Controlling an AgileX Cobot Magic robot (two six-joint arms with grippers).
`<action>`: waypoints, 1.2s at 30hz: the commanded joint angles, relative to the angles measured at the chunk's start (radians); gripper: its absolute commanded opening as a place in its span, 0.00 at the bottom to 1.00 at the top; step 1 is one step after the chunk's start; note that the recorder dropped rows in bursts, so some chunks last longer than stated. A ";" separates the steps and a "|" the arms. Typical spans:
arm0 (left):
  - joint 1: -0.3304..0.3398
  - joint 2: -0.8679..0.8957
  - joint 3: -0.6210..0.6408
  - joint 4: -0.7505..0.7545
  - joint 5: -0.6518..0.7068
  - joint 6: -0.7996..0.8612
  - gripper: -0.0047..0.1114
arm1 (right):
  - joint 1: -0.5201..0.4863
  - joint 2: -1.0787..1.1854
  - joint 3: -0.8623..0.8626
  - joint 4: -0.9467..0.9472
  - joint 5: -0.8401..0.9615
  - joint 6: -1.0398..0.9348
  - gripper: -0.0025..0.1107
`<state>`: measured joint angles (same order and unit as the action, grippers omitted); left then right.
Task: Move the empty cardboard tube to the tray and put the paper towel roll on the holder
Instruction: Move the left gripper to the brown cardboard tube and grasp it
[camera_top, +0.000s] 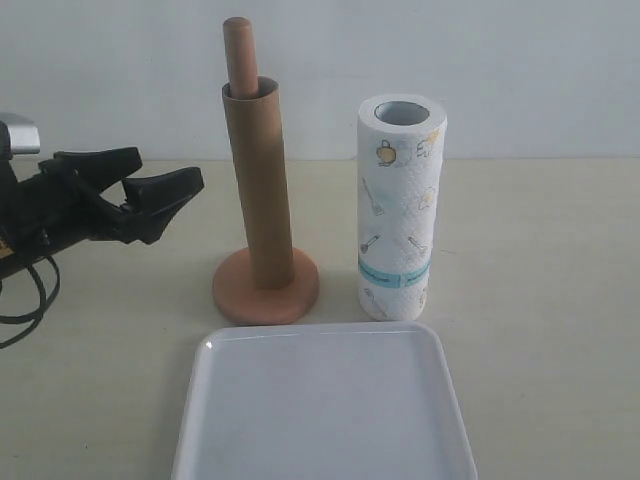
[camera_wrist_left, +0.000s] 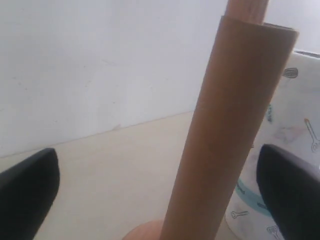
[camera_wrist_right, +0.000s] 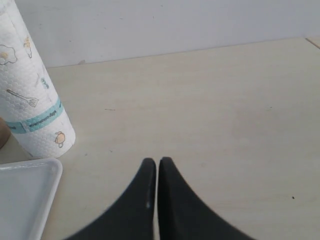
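The empty cardboard tube stands upright, slid over the holder's post, whose rounded top sticks out above it. The holder's disc base rests on the table just behind the white tray. The paper towel roll stands upright right of the holder. My left gripper hovers open left of the tube at mid height, apart from it. In the left wrist view the tube stands ahead between the spread fingers. My right gripper is shut on nothing over bare table, right of the roll.
A white wall runs along the back of the light wooden table. The tray's corner shows in the right wrist view beside the roll. The left arm's black cables hang at the left edge.
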<state>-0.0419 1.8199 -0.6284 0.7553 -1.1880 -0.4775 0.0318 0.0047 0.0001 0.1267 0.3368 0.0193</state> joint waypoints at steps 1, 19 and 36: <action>-0.018 0.031 -0.031 0.092 -0.015 0.061 0.93 | -0.002 -0.005 0.000 -0.008 -0.003 0.001 0.03; -0.173 0.229 -0.222 0.019 -0.016 0.083 0.93 | -0.002 -0.005 0.000 -0.008 -0.003 0.001 0.03; -0.191 0.255 -0.268 -0.057 0.074 0.093 0.35 | -0.002 -0.005 0.000 -0.008 -0.003 0.001 0.03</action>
<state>-0.2301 2.0741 -0.8937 0.7067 -1.1070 -0.3869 0.0318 0.0047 0.0001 0.1267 0.3368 0.0193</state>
